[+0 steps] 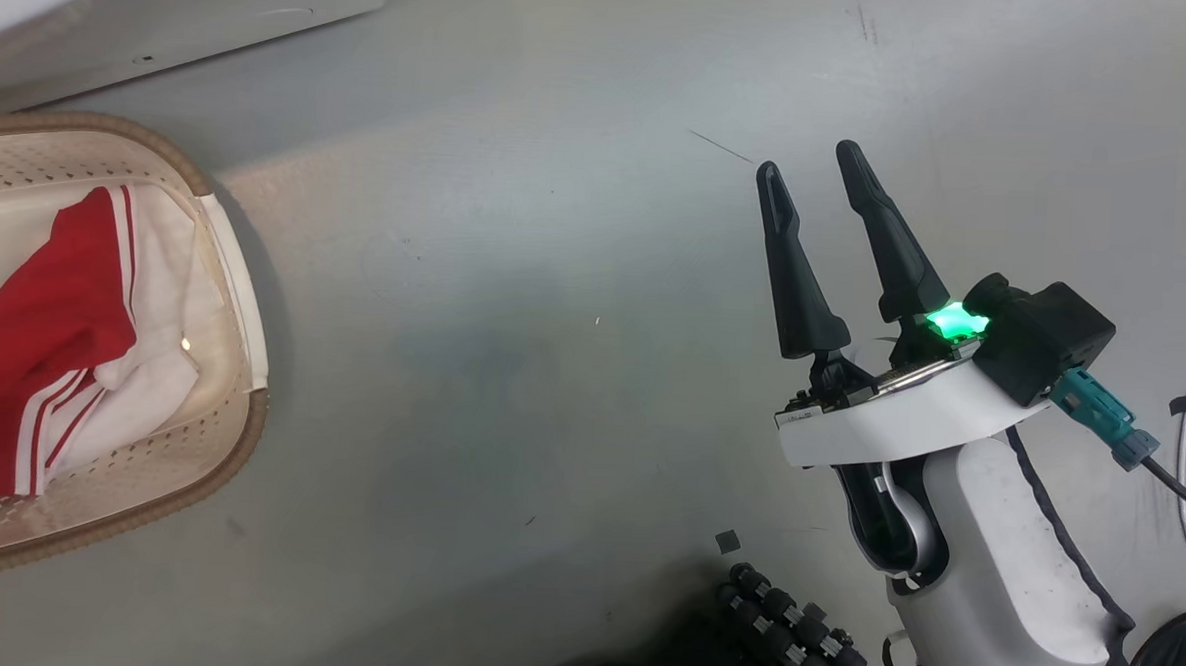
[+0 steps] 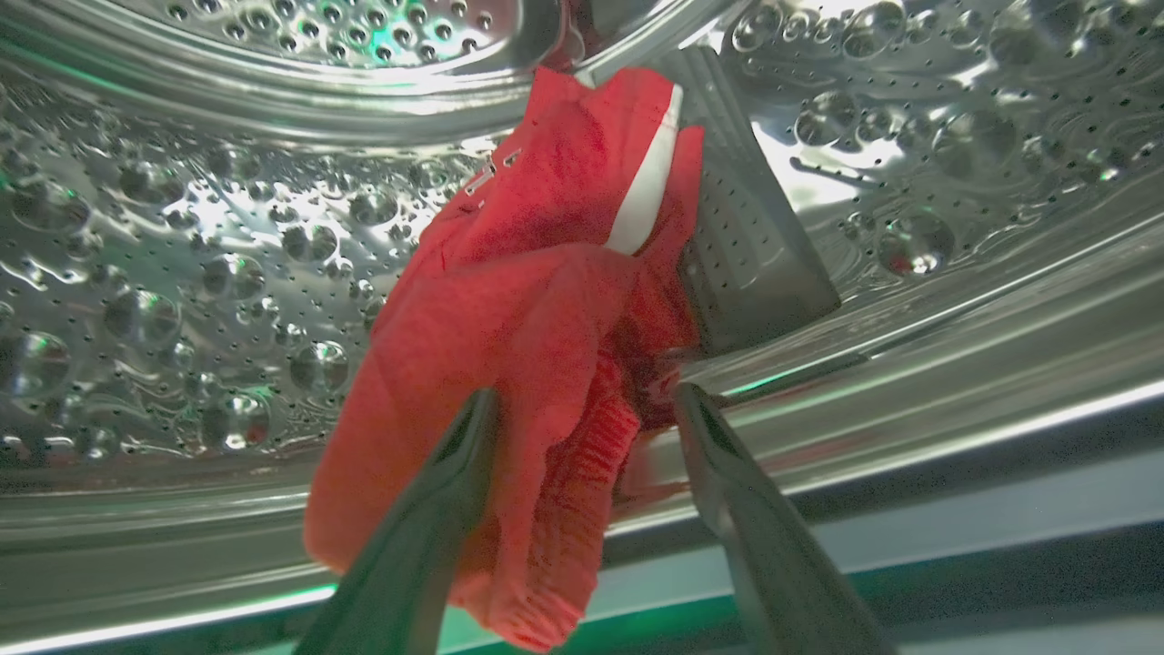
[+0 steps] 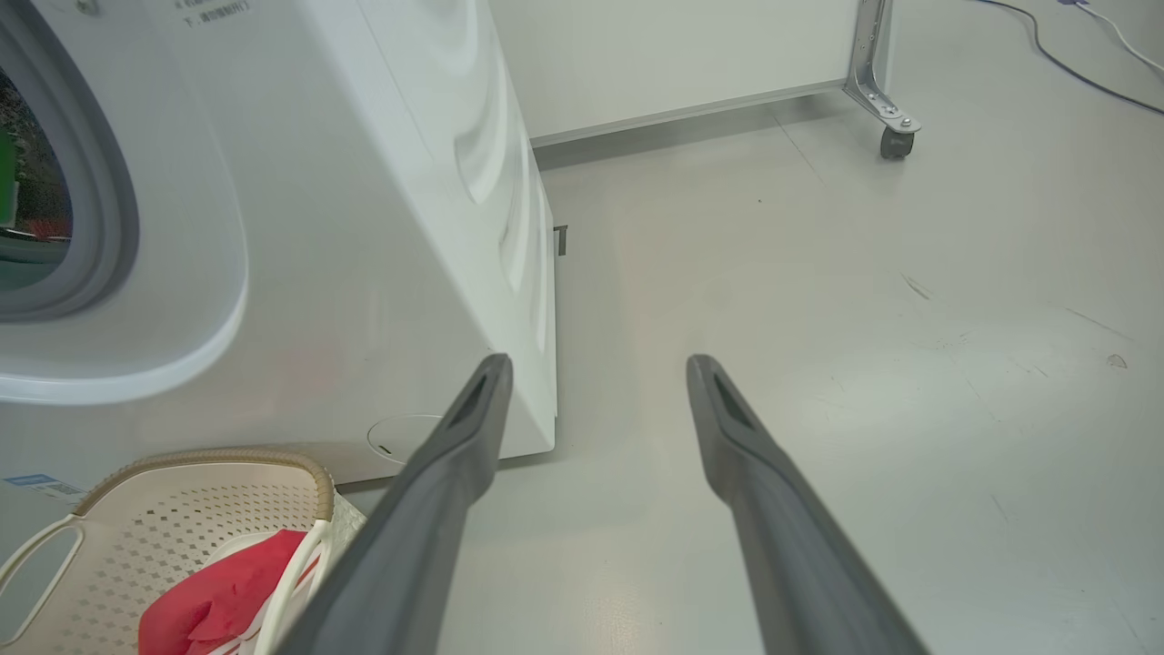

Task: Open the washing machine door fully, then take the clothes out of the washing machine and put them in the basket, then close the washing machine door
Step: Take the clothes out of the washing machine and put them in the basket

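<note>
As clothes (image 2: 509, 364) overhang drum edge (image 2: 955, 350), left jaws gape.

Note the washing machine (image 3: 382, 273): its cabinet is smooth, glossy white, while its drum (image 2: 182, 273) is bright polished steel, embossed and finely perforated, with a duller grey perforated paddle (image 2: 755, 259). The clothes (image 2: 509, 364) you see there are soft matt red cloth with a white stripe and a ribbed knit hem. The basket (image 1: 92, 121) is cream perforated plastic under a brown woven-look rim. The floor (image 1: 551, 371) is smooth grey, faintly shiny, lightly scuffed. The right end effector (image 1: 808, 160) has matt dark fingers.
</note>
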Tool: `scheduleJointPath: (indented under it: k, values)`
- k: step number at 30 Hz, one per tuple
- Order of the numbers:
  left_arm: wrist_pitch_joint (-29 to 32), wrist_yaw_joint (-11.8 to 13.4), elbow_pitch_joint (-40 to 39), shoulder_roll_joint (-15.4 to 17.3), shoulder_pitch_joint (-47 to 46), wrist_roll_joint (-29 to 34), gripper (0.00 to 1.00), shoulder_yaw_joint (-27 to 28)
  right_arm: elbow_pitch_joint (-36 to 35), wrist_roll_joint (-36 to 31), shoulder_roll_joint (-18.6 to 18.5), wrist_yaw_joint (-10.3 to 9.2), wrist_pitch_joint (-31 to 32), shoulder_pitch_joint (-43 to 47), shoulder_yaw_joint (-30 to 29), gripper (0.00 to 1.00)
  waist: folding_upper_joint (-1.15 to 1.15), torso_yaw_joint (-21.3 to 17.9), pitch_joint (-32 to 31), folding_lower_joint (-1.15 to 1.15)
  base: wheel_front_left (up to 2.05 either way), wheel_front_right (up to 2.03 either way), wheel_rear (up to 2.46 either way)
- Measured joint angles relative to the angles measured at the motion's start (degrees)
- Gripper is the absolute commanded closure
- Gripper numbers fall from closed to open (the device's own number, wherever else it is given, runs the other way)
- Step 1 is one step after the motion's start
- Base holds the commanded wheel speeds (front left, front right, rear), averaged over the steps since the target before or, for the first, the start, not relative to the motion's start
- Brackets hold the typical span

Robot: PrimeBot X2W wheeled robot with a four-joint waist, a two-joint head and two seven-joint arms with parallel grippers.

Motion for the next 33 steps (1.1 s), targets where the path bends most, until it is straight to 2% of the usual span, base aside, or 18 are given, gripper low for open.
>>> scheduleJointPath:
  k: [7, 8, 9, 10, 11, 12, 13, 22, 33]
  values:
    - [3.75, 1.66, 1.92, 0.92, -1.06, 1.23, 0.01, 0.51, 0.05, 0.02, 0.02, -0.01, 0.00, -0.21, 0.42, 0.00, 0.00, -0.24, 0.26, 0.00, 0.00, 0.00, 0.00]
    - [4.36, 1.69, 2.25, 0.96, -1.13, 1.24, 0.17, 0.45, 0.08, 0.02, 0.03, -0.01, 0.00, -0.35, 0.46, 0.00, 0.00, -0.24, 0.29, 0.00, 0.00, 0.00, 0.00]
    - [4.98, 1.69, 2.58, 0.94, -1.15, 1.23, 0.44, 0.44, 0.12, 0.02, 0.03, -0.01, 0.00, -0.51, 0.47, 0.00, 0.00, -0.22, 0.30, 0.00, 0.00, 0.00, 0.00]
    - [5.94, 1.69, 2.99, 0.93, -1.17, 1.21, 0.56, 0.42, 0.16, 0.02, 0.02, -0.01, 0.00, -0.73, 0.48, 0.00, 0.00, -0.20, 0.32, 0.00, 0.00, 0.00, 0.00]
    - [6.49, 1.69, 3.08, 0.92, -1.24, 1.21, 0.63, 0.37, 0.16, 0.02, 0.02, -0.01, 0.00, -0.94, 0.48, 0.00, 0.00, -0.17, 0.32, 0.00, 0.00, 0.00, 0.00]
    - [6.78, 1.69, 3.10, 0.92, -1.36, 1.21, 0.86, 0.30, 0.16, 0.02, 0.02, -0.01, -0.01, -1.02, 0.52, 0.00, 0.00, -0.14, 0.33, 0.00, 0.00, 0.00, 0.00]
    - [7.02, 1.69, 3.13, 0.92, -1.49, 1.21, 1.00, 0.21, 0.16, 0.02, 0.02, -0.01, 0.00, -1.03, 0.54, 0.00, 0.00, -0.11, 0.34, 0.00, 0.00, 0.00, 0.00]
    - [6.00, 1.78, 1.81, 0.45, -2.66, 0.94, 1.00, 0.41, 0.20, 0.01, 0.02, -0.01, -0.01, -1.30, 0.57, 0.00, 0.00, 0.27, 0.44, 0.00, 0.00, 0.00, 0.00]
    - [-5.78, 3.79, -1.69, -5.44, -1.57, -2.96, 1.00, 3.59, 0.64, -1.71, 0.01, -0.01, -0.03, -2.36, -0.65, 0.00, 0.00, 2.18, -0.56, 0.00, 0.00, 0.00, 0.00]
